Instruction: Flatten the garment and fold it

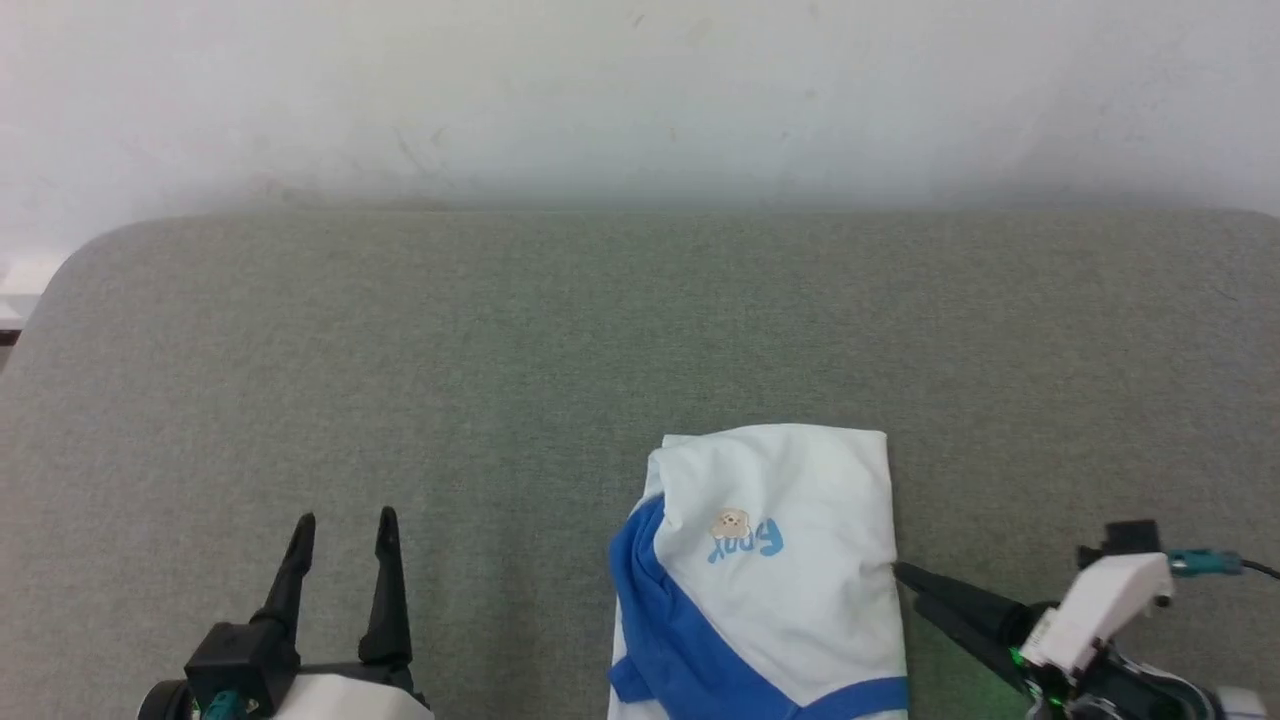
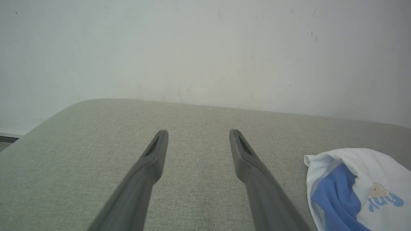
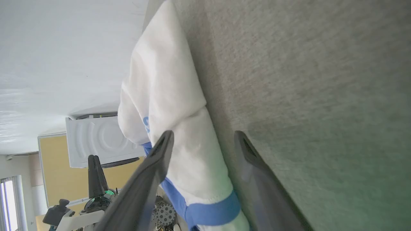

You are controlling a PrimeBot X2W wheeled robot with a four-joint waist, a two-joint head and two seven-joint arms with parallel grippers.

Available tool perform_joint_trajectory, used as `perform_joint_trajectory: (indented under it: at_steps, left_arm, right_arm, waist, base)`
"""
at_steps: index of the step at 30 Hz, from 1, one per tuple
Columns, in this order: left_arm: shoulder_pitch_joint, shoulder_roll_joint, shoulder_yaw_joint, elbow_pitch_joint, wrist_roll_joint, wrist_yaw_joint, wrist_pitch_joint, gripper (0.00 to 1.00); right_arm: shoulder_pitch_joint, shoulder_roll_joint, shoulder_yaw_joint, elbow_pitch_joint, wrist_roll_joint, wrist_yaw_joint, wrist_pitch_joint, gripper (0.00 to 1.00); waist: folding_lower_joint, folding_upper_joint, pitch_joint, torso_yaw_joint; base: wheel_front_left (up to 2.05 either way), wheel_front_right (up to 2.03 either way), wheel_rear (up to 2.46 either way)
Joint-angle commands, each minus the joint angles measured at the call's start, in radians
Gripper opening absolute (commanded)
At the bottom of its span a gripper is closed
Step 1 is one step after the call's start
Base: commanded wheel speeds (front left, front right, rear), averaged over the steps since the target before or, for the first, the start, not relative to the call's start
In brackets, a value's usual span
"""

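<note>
The garment point(image 1: 790, 570) lies folded into a compact rectangle near the front edge of the grey padded surface, white side up with a small blue print and a blue band across its lower left. My left gripper point(image 1: 346, 520) stands open over bare fabric well to its left, fingers pointing away from me. The left wrist view shows the garment point(image 2: 359, 189) at the lower right, apart from that gripper point(image 2: 198, 133). My right gripper point(image 1: 905, 585) points left at the garment's right edge. It is open point(image 3: 204, 134), and the garment's edge point(image 3: 179, 128) lies between its spread fingers.
The grey padded surface point(image 1: 500, 330) stretches wide behind and to the left of the garment, ending at a white wall point(image 1: 640, 90). Its far left corner point(image 1: 90, 250) is rounded. My left gripper point(image 3: 94, 173) also appears in the right wrist view.
</note>
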Motion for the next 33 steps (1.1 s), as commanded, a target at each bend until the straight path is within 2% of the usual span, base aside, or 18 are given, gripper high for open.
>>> perform_joint_trajectory:
  at_steps: [1, 8, 9, 10, 12, 16, 20, 27, 29, 33]
  left_arm:
    - [-0.021, -0.007, -0.003, 0.003, -0.002, -0.009, -0.005, 1.00]
    - [-0.040, -0.029, 0.005, 0.011, 0.012, -0.018, -0.005, 1.00]
    - [-0.040, -0.032, 0.008, 0.012, 0.014, -0.019, -0.005, 1.00]
    - [-0.039, -0.034, 0.011, 0.012, 0.016, -0.020, -0.005, 1.00]
    - [-0.038, -0.039, 0.016, 0.014, 0.019, -0.023, -0.005, 1.00]
    - [-0.033, -0.047, 0.028, 0.013, 0.026, -0.029, -0.005, 1.00]
    - [-0.024, -0.055, 0.039, 0.000, 0.037, -0.034, -0.005, 1.00]
    - [-0.018, -0.069, 0.048, -0.033, 0.056, -0.040, -0.005, 1.00]
    - [-0.020, -0.070, 0.052, -0.043, 0.061, -0.042, -0.005, 1.00]
    - [-0.045, -0.071, 0.051, -0.064, 0.073, -0.054, -0.005, 1.00]
  right_arm:
    - [-0.030, 0.004, 0.027, 0.030, 0.035, -0.001, -0.013, 1.00]
    - [-0.071, 0.004, 0.157, 0.119, 0.086, -0.001, -0.040, 1.00]
    - [-0.074, 0.004, 0.167, 0.125, 0.085, -0.001, -0.044, 0.82]
    - [-0.077, 0.004, 0.175, 0.128, 0.083, -0.001, -0.051, 0.43]
    - [-0.085, 0.001, 0.183, 0.131, 0.078, -0.001, -0.071, 0.00]
    - [-0.094, -0.033, 0.210, 0.107, 0.049, -0.001, -0.109, 0.00]
    - [-0.100, -0.088, 0.254, 0.055, -0.027, -0.001, -0.176, 0.00]
    - [-0.121, -0.253, 0.404, -0.034, -0.359, -0.001, -0.290, 0.00]
    - [-0.141, -0.296, 0.445, -0.043, -0.456, -0.001, -0.291, 0.00]
    - [-0.191, -0.360, 0.489, -0.030, -0.570, -0.001, -0.279, 0.00]
  waist:
    - [0.0000, 0.0000, 0.011, 0.017]
    - [0.0000, 0.0000, 0.015, 0.053]
    - [0.0000, 0.0000, 0.012, 0.056]
    - [0.0000, 0.0000, 0.011, 0.059]
    - [0.0000, 0.0000, 0.007, 0.062]
    - [0.0000, 0.0000, -0.001, 0.059]
    - [0.0000, 0.0000, -0.004, 0.035]
    - [0.0000, 0.0000, 0.012, -0.068]
    - [0.0000, 0.0000, 0.026, -0.115]
    - [0.0000, 0.0000, 0.075, -0.208]
  base:
    - [0.00, 0.00, 0.00]
    - [0.00, 0.00, 0.00]
    - [0.00, 0.00, 0.00]
    - [0.00, 0.00, 0.00]
    - [0.00, 0.00, 0.00]
    - [0.00, 0.00, 0.00]
    - [0.00, 0.00, 0.00]
    - [0.00, 0.00, 0.00]
    - [0.00, 0.00, 0.00]
    - [0.00, 0.00, 0.00]
